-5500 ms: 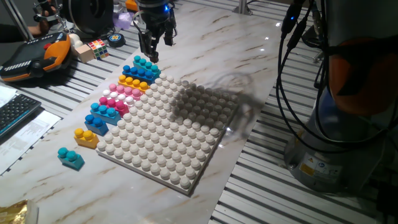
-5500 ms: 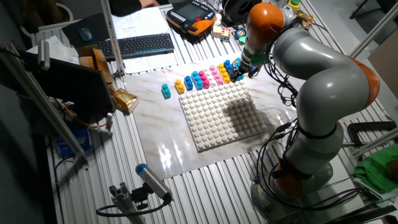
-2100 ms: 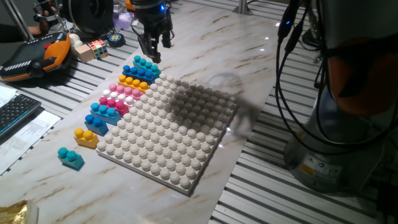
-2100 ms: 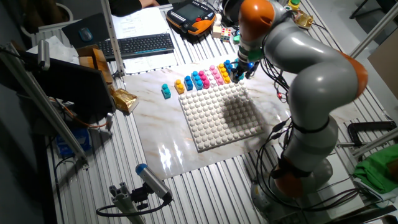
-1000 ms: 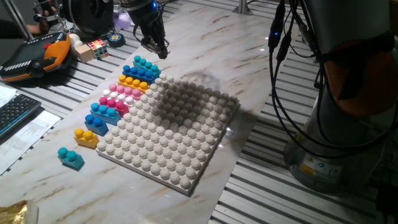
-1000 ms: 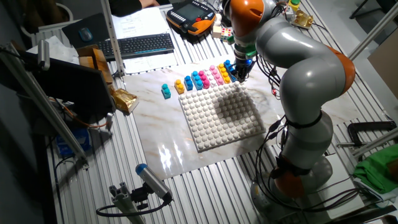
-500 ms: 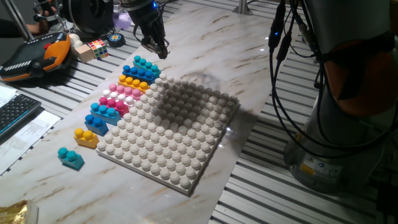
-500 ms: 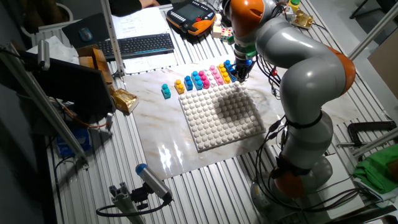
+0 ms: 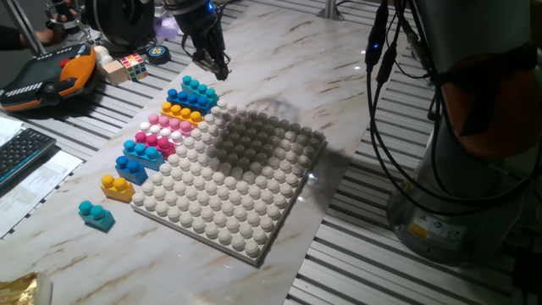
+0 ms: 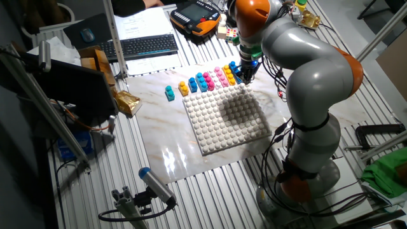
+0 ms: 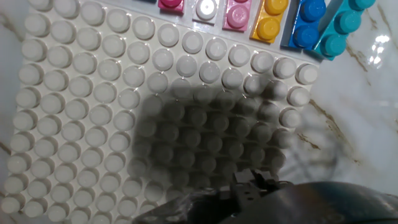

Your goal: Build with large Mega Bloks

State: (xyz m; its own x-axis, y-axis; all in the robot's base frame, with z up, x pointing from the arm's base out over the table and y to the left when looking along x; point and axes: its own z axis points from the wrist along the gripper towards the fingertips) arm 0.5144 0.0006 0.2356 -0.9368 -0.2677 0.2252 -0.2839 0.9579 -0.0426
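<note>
**Gripper hangs above the far end of the brick row**

One fixed view: the gripper [image 9: 213,64] hangs tilted over the marble table [image 9: 339,76], above and just behind the teal brick [image 9: 200,88] that ends the row. Its dark fingers look close together with nothing between them, though how far apart they stand is hard to judge from here. The bricks lie in a line along the left edge of the white baseplate [image 9: 229,174]: the teal brick, then a blue brick [image 9: 188,99] beside a yellow brick [image 9: 184,111], pink bricks [image 9: 161,131], a teal-and-blue pair [image 9: 141,155], and a second yellow brick [image 9: 118,186] by the near corner. A lone teal brick [image 9: 96,214] sits apart from the plate, on the bare table. A puzzle cube [image 9: 132,65] and an orange-and-black pendant [image 9: 51,78] lie farther left.

The other fixed view: the arm [image 10: 305,70] bends over the table, and the gripper [image 10: 247,71] is above the right end of the brick row [image 10: 213,79], at the baseplate [image 10: 226,117] corner. The lone teal brick [image 10: 170,94] lies left of the row. A keyboard [image 10: 143,46] sits beyond.

Hand view: the camera looks down on baseplate [image 11: 93,112] studs under a dark shadow. Along the top edge show pink bricks [image 11: 235,14], a yellow brick [image 11: 269,22], a blue brick [image 11: 308,25] and a teal brick [image 11: 339,31], the last at the plate's corner. The dark fingers show at the bottom here.
</note>
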